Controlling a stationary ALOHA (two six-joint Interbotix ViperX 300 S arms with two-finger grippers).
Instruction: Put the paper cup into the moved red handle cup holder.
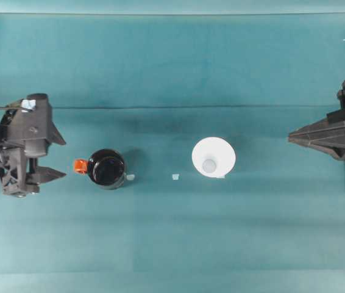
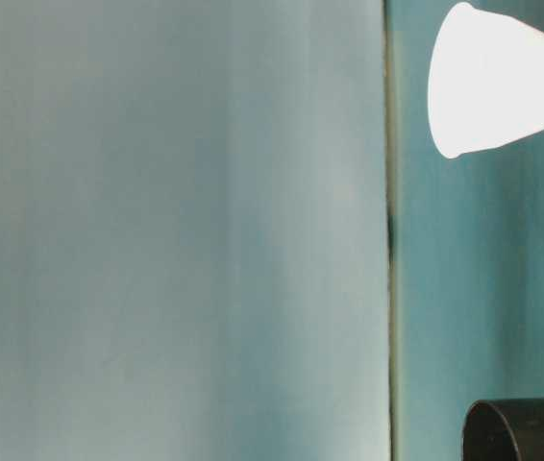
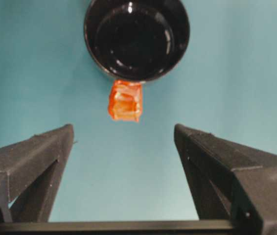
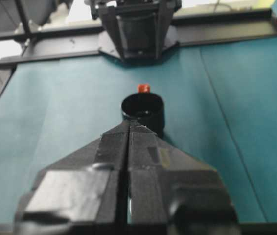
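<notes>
Hands sit at the two ends of the green tabletop (image 1: 172, 244), and nothing is gripped yet. Going from nine o'clock across in the overhead view: the left hand (image 1: 55, 157) is spread wide and empty, its fingers pointing toward three o'clock at the holder (image 1: 106, 168), which stands upright just beside it with the red handle (image 1: 80, 165) turned toward that hand. In the left wrist view the handle (image 3: 125, 101) lies ahead of the open fingers (image 3: 35, 156), apart from them, with the black holder (image 3: 136, 38) beyond it. A small pale scrap (image 1: 175, 177) lies on the cloth between holder and cup. The cup (image 1: 213, 157) stands mouth up near the centre, well apart from the holder, its greyish bottom visible inside. At three o'clock the right hand (image 1: 291, 137) is closed to a point with nothing in it; its wrist view shows the two fingers (image 4: 109, 161) pressed together, aimed along the tabletop. The step in hand looks like the left hand reaching for the red handle, and I judge the right hand the natural one for the cup: it must open first, wider than the rim, then close gently on the wall, since thin paper will crush or tip. Carry it upright to above the holder and lower it straight, narrow end first; the left hand could steady the handle.
</notes>
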